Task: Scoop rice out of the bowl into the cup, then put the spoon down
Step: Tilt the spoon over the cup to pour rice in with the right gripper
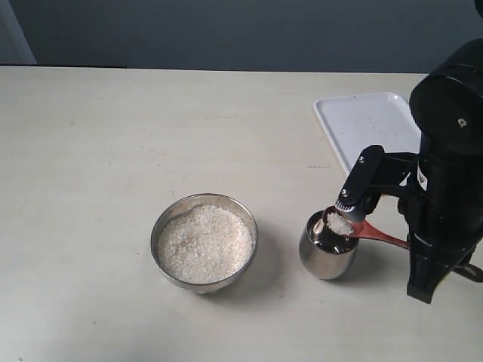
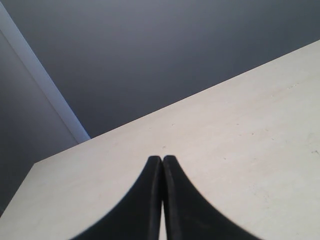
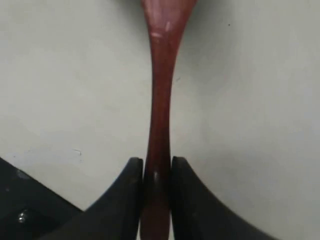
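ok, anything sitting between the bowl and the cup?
Nothing. In the exterior view, only bare table separates the bowl from the cup.

Off-white rice [image 1: 204, 243] in silvery bowl [image 1: 202, 197]; mirror-bright cup [image 1: 324, 261]; reddish-brown spoon [image 3: 160, 100] (glossy, paler scuffs); white tray [image 1: 366, 124]; cream table [image 1: 90, 151], faintly speckled; black right gripper [image 3: 156, 164]
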`<action>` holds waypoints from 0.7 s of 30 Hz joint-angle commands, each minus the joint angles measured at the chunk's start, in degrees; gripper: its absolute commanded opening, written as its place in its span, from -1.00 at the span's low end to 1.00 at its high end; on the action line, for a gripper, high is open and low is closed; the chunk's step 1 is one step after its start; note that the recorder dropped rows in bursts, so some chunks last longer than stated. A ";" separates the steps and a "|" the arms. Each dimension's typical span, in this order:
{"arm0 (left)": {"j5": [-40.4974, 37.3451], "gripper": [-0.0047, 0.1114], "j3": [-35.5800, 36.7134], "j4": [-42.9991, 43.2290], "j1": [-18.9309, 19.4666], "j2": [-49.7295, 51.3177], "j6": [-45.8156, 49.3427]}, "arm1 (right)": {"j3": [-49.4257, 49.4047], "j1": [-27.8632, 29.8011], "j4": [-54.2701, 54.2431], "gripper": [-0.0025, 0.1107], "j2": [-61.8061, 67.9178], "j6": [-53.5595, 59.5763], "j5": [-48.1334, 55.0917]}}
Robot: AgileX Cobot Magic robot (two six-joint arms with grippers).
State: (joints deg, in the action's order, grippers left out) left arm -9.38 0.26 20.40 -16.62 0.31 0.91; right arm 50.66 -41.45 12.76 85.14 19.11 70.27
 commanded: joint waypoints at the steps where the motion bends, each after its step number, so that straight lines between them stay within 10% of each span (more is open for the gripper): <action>1: 0.38 -0.91 -0.26 0.00 -0.03 -0.31 -0.46 | -0.17 0.35 3.32 -0.97 -0.41 -1.27 -0.31; 21: 0.38 -0.91 -0.26 0.00 -0.03 -0.31 -0.46 | -0.17 -6.02 15.02 -0.97 -0.41 -6.46 -0.31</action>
State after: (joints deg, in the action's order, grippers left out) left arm -9.38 0.26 20.40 -16.62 0.31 0.91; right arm 50.56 -46.38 24.89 85.14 13.64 70.17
